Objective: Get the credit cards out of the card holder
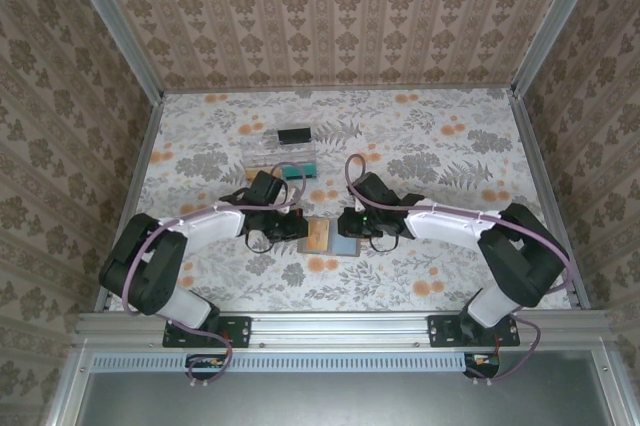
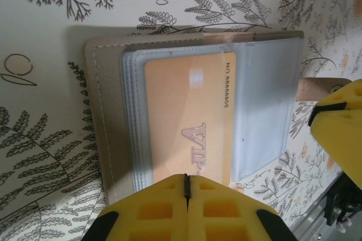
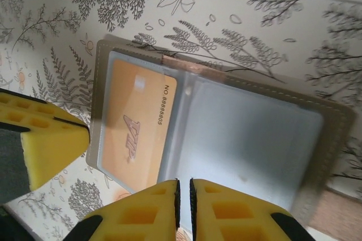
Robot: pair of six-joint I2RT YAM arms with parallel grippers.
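Plainly, the open card holder [image 2: 102, 111] pockets one orange credit card [image 2: 186, 116]; left gripper [image 2: 186, 190]: jaws together, right gripper [image 3: 184, 196]: jaws slightly apart

Looked like a robot test booth in a lab, not a home. Was boxed in by wallpapered panels [image 1: 340, 16] set in bare metal posts [image 1: 112, 16], around a flower-printed bench [image 1: 440, 156]. Had a left arm [image 1: 200, 221] and a right arm [image 1: 450, 221] bolted to a slotted metal rail [image 1: 340, 324], with purple cables [image 1: 350, 171] trailing loose.
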